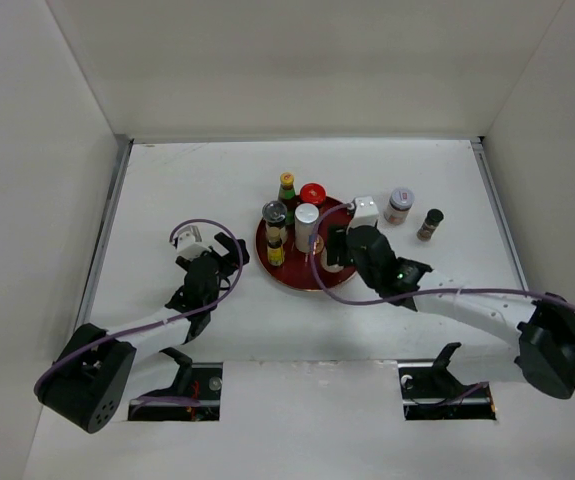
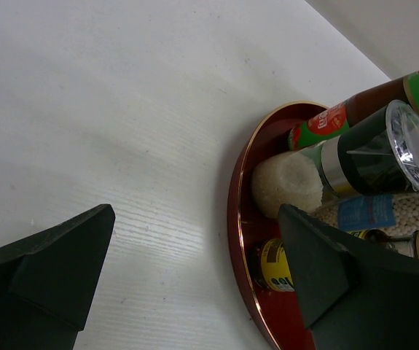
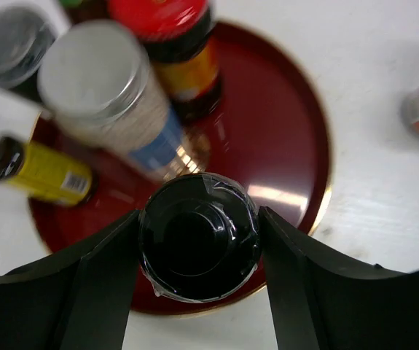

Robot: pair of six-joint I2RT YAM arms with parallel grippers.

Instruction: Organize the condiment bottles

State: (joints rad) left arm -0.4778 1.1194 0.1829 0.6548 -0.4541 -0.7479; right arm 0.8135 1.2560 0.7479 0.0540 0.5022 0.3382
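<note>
The round red tray [image 1: 302, 280] holds several condiment bottles: a yellow-capped one [image 1: 287, 186], a red-capped one [image 1: 313, 193], a dark grinder with a clear cap [image 1: 274, 212], a silver-capped one [image 1: 307, 215] and a small yellow one [image 1: 275, 251]. My right gripper [image 1: 337, 250] is over the tray's right part. In the right wrist view it [image 3: 200, 214] is shut on a black-capped bottle [image 3: 194, 251] above the tray [image 3: 289, 131]. My left gripper [image 1: 222, 255] is open and empty just left of the tray, and in the left wrist view [image 2: 194, 219] bare table lies between its fingers.
Two bottles stand on the table right of the tray: a silver-capped jar with a red label [image 1: 399, 205] and a small dark bottle [image 1: 430, 224]. White walls enclose the table at the left, back and right. The tray rim [image 2: 237, 211] lies by my left gripper's right finger.
</note>
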